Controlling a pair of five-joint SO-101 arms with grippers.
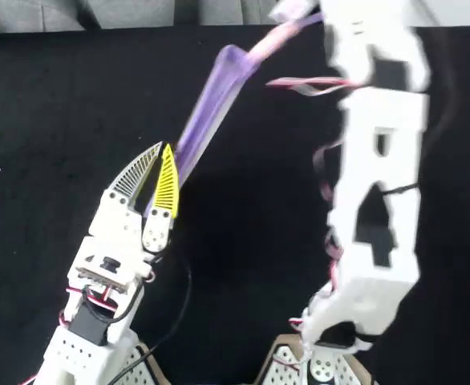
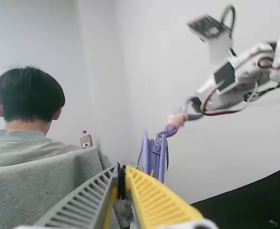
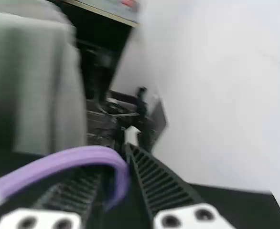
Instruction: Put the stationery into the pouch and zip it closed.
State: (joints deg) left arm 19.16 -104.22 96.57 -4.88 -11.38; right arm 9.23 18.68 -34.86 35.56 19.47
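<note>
A purple pouch hangs in the air above the table, stretched taut between both grippers. My left gripper, with one grey and one yellow finger, is shut on the pouch's lower end. In the left wrist view the pouch rises just beyond that gripper. A pinkish end of the pouch leads up to my right gripper, raised high at the far side. In the right wrist view a purple edge of the pouch curves between the fingers of the right gripper, which is shut on it.
The black table spreads under both arms. The white right arm stands tall on the right side, with red and black cables hanging by it. A small bottle stands in the room behind.
</note>
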